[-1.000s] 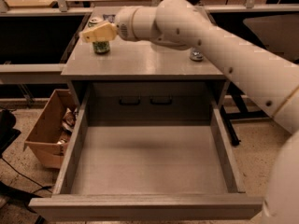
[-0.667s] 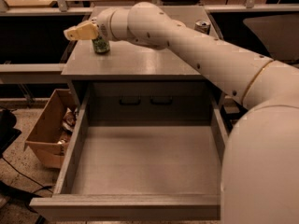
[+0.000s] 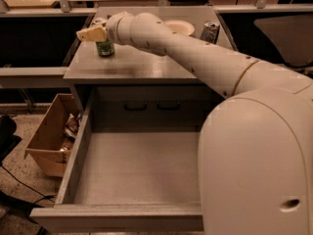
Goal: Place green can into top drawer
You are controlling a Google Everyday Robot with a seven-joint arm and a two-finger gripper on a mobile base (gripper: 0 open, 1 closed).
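At the far left, on the floor, a brown cardboard box (image 3: 48, 133) sits just beside the left wall of the top drawer (image 3: 142, 168). Up on the counter (image 3: 146, 65), near its far-left corner, the tool (image 3: 91, 34) is held level in front of the green can (image 3: 105, 48), hiding the can's middle. Whether the tool is open or closed, or has any hold on the can, cannot be told from here. The can stands upright on the counter, close to the left edge.

The can looks small and light, with thin metal walls that are stiff enough for a firm pinch but would dent under a hard squeeze. Its smooth side is likely slippery, so a hold across the middle of the body, square to the wall, seems safest. A hold near the rim could tip it.

The drawer is pulled fully out towards the near side and its flat bottom is bare, so there is wide room to set the can down. The counter's near edge and the drawer's tall side walls are what the can must clear on the way down.

Further right on the counter, a pale plate (image 3: 179, 28) and a silver can (image 3: 210, 31) stand along the far edge, well apart from the green can. The arm (image 3: 205, 62) reaches across from the right.
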